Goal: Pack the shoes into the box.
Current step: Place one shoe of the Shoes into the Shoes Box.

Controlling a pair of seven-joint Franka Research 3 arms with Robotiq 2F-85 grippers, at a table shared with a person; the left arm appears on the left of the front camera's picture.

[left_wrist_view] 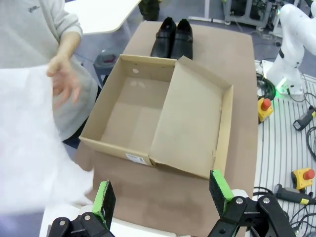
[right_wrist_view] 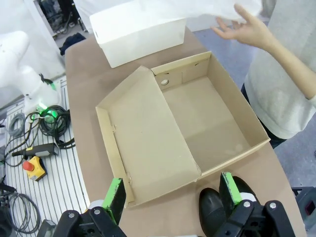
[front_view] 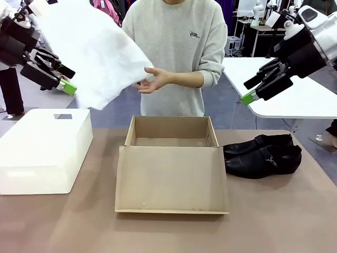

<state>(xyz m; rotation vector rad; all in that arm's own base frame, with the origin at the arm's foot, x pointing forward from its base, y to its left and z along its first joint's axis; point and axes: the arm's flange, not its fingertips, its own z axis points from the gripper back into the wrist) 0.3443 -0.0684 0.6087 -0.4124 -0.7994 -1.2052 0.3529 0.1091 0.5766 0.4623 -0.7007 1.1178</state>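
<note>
A white plastic bin is seen on the table to the left of the box. A large sheet of white tissue paper is held up by the person over the table's left side, and the left arm is in front of it. The person's open hand is raised above the box's far wall. The box is placed mid-table, its bare cardboard floor exposed and its flap lid laid flat toward the robot. The shoes are set side by side just right of the box, toes toward it.

The left gripper is held high above the bin, jaws spread wide and nothing gripped. The right gripper is likewise held wide and unloaded, raised above the shoes and well clear of them.
</note>
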